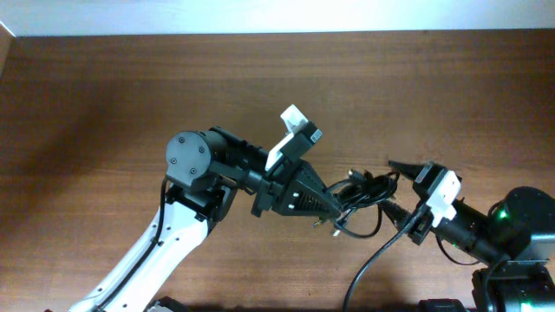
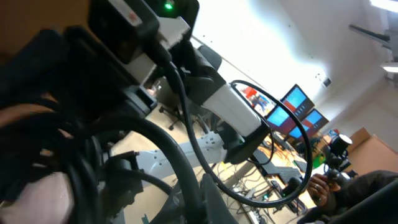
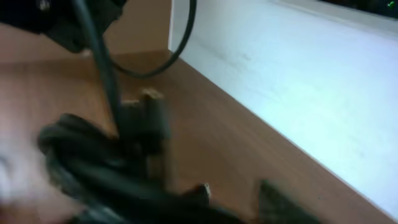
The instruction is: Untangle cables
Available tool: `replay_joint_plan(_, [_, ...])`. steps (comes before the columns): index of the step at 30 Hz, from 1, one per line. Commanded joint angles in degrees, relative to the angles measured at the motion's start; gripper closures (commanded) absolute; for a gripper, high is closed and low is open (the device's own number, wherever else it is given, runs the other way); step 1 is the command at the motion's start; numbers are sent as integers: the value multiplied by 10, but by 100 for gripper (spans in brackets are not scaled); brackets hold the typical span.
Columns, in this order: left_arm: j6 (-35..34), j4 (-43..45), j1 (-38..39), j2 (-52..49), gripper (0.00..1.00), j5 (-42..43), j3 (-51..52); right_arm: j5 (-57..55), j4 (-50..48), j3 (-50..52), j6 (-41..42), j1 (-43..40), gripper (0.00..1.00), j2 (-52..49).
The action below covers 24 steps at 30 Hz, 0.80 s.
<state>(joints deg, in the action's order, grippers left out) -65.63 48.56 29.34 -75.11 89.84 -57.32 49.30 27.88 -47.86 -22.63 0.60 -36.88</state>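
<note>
Left gripper (image 1: 334, 206) is reaching in from the left, its fingers narrowing to a point and pinching the near end of the cables (image 1: 364, 194). The bundle is sitting as a small black knot of loops just off those fingertips, over the brown table (image 1: 104, 104), right of centre. From the left wrist the strands (image 2: 81, 149) are filling the near field, dark and blurred, too close to sort out.

Right gripper (image 1: 399, 191) is facing it from the other side, fingers spread wide, one above and one below, and the far end of the bundle is poking in between them. Its wrist camera is catching the tangle (image 3: 93, 168) as a smeared heap with a small plug (image 3: 151, 115) sticking up. The right arm's thicker wire (image 1: 368, 264) is curving off toward the table's near edge.
</note>
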Motion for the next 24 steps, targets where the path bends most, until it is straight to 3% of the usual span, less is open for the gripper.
replay_joint_plan(1, [3, 5, 6, 10, 100, 3, -10, 54, 16, -9, 1, -2, 68, -11])
replay_joint_plan(3, [3, 8, -2, 10, 100, 3, -10, 53, 43, -9, 1, -2, 82, -11])
replay_joint_plan(7, [-27, 7, -64, 10, 97, 3, -10, 38, 80, -9, 1, -2, 91, -11])
replay_joint_plan(9, [-53, 7, -99, 10, 83, 3, -10, 38, 79, -9, 1, -3, 91, -11])
replay_joint_plan(10, [-56, 7, -122, 10, 65, 3, -10, 31, 80, -9, 2, -3, 94, -11])
replay_joint_plan(18, [-55, 7, -241, 10, 48, 3, -10, 19, 95, -10, 6, -2, 96, -11])
replay_joint_plan(19, [-55, 7, -255, 10, 43, 3, -10, 19, 99, -10, 6, -3, 96, -11])
replay_joint_plan(20, [-55, 7, -263, 10, 12, 3, -10, 19, 99, -10, 6, -2, 96, -11])
replay_joint_plan(21, [-56, 7, -263, 10, 1, 3, -10, 19, 99, -10, 6, -3, 96, -11])
replay_joint_plan(24, [-55, 7, -232, 10, 1, 3, -10, 2, 84, -10, 33, -3, 96, -11])
